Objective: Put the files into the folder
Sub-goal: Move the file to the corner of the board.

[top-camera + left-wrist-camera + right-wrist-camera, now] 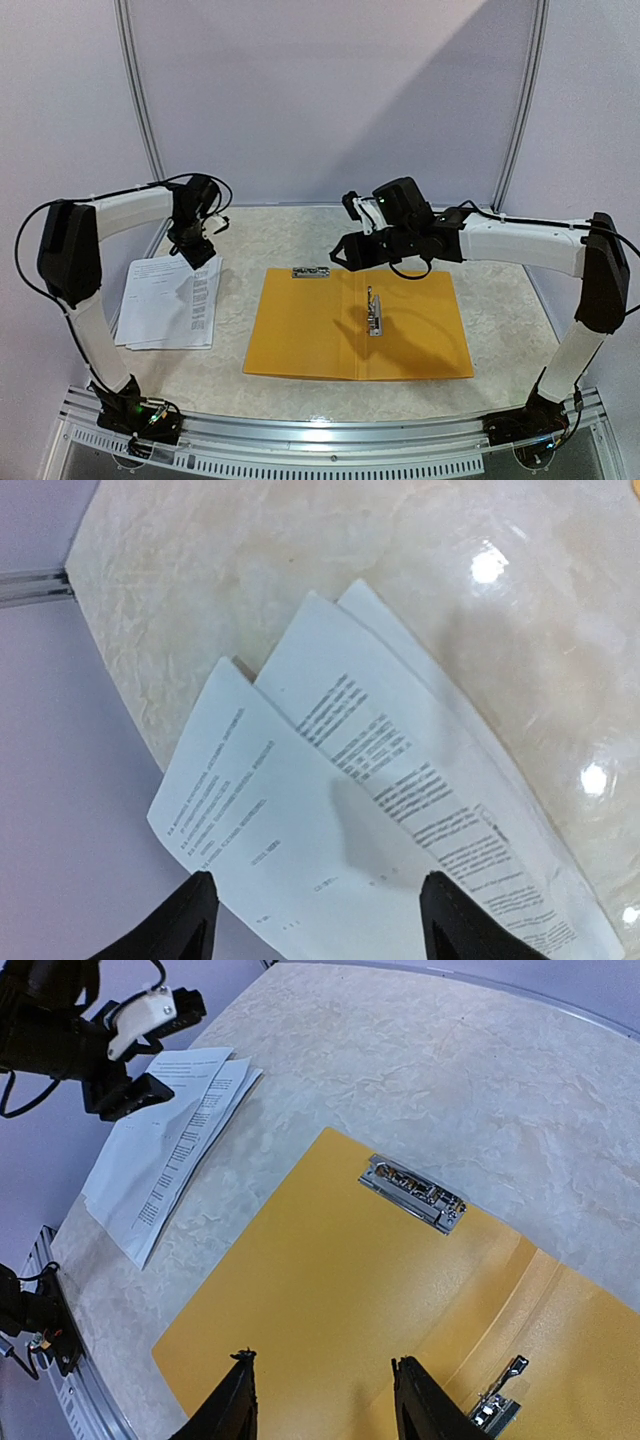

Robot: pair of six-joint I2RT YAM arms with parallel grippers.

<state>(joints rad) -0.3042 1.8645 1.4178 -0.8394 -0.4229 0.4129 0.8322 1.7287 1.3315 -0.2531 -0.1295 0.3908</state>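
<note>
The folder point(360, 325) lies open and flat on the table point(300, 245), nearest the arm bases, its orange-yellow inner faces up; a metal clip point(374, 312) stands along the centre fold, and a second metal clamp point(311, 272) sits at the far edge of its left half; to the left of the folder, apart from it, the files point(168, 303) lie on the table as a loose, fanned stack of white printed sheets, partly over the table's left edge; the left pincer point(199, 255) hovers over the far end of the files, fingers point(185, 920) spread and holding nothing; farther back, the right pincer point(345, 250) hangs above the folder's far edge, near the clamp, its fingers point(240, 1400) apart with nothing between them.
</note>
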